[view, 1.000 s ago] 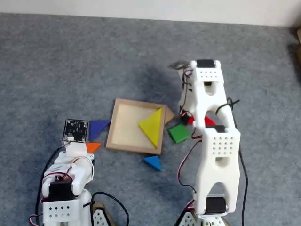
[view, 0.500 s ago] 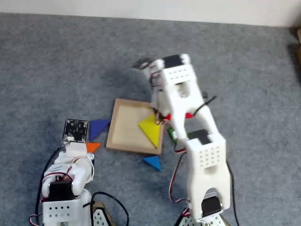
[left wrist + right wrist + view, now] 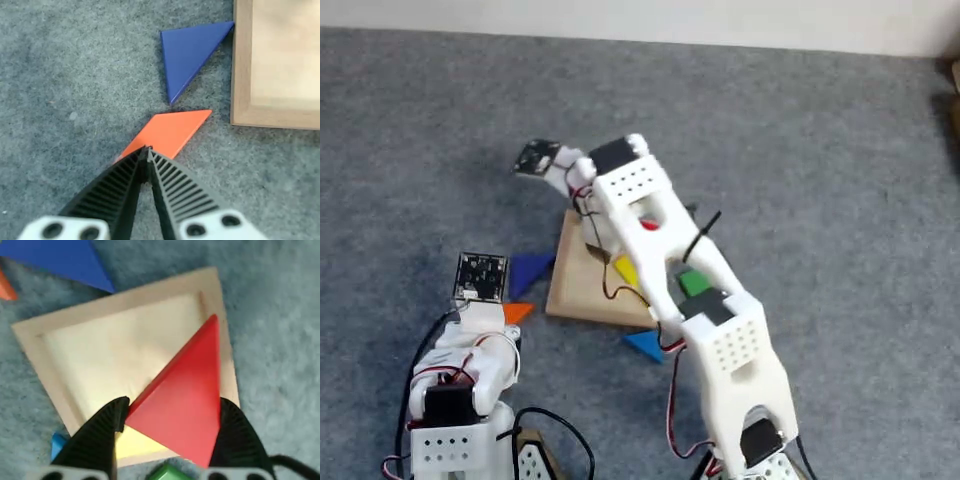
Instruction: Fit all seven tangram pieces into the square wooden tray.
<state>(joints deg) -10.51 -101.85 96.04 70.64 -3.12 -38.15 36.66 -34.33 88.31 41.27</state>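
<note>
The task is at an early stage. Only the yellow triangle [image 3: 624, 270] lies inside the wooden tray [image 3: 570, 290], on its right side. The right gripper [image 3: 172, 407] is clamped on a red triangle [image 3: 190, 380], one finger on each side, and holds it over the tray's right half, above the yellow piece. One red corner overlaps the tray's rim, so it is not seated, and I cannot tell whether it touches the wood.

Five pieces still lie on the carpet:
- The dark blue triangle [image 3: 192, 47] is just left of the tray, one tip touching or almost touching the rim.
- The orange parallelogram [image 3: 167, 132] is next to it, off the tray's near left corner.
- The green square [image 3: 695, 283] is right of the tray, partly under the right arm.
- The small blue triangle [image 3: 645, 345] is just off the tray's near edge.
- The plain wood-coloured triangle is at the tray's right edge, now hidden under the right arm.

That makes seven pieces counted.

The left gripper [image 3: 146, 152] is closed with nothing between its fingers, its tips over the near end of the orange parallelogram.

By my judgement, one piece is placed, one is on the way in, and most of the fitting remains.
</note>
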